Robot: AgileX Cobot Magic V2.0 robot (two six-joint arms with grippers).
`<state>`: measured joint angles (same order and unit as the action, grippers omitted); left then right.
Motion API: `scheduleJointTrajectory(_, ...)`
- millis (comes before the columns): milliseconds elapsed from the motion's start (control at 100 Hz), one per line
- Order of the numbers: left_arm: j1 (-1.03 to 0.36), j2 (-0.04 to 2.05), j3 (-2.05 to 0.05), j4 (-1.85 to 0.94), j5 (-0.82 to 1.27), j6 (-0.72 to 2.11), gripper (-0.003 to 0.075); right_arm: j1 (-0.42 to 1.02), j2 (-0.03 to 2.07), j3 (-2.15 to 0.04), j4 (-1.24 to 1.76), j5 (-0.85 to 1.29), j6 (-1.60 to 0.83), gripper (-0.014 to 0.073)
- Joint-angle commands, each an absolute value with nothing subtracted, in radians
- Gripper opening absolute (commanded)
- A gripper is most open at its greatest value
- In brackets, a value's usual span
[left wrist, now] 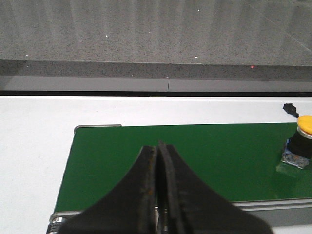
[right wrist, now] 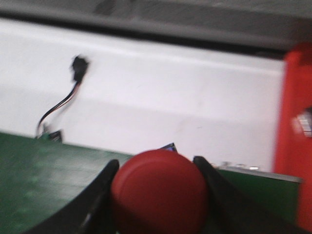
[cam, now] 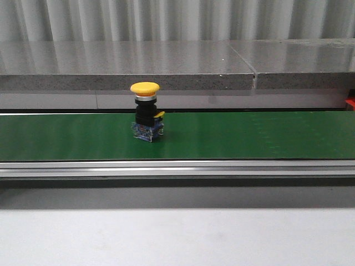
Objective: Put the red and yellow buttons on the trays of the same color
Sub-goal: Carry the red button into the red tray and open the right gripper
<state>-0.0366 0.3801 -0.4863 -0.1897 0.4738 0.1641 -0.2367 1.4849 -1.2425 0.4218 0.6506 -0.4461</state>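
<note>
A: How do the grippers stand?

B: The right gripper has its two black fingers clamped on either side of a round red mushroom-head button, held above the green conveyor belt. A red plastic tray stands just beyond the belt's end, to one side of the held button; that view is blurred.

A: And the left one?

B: The left gripper has its dark fingers pressed together with nothing between them, hanging over the belt's near edge.

A: Where is the yellow one?

B: The yellow mushroom-head button with a black body and blue base stands upright on the belt, left of centre in the front view, well apart from the left gripper. A grey stone ledge runs along the far side.
</note>
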Motion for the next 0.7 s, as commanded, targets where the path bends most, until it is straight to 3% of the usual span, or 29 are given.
scheduleJointTrajectory(0, -0.045, 0.390, -0.514, -0.202, 0.398, 0.164, -0.0021, -0.335, 1.444, -1.309, 0.438, 0.597, -0.401, 0.0078)
scheduleJointTrajectory(330, -0.045, 0.390, -0.514, -0.202, 0.398, 0.164, -0.0021, -0.650, 1.556, -1.356, 0.486, 0.442, -0.380, 0.0078)
scheduleJointTrajectory(690, -0.045, 0.390, -0.514, -0.202, 0.398, 0.164, -0.0021, -0.685, 1.789, -1.356, 0.545, 0.354, -0.381, 0.0078)
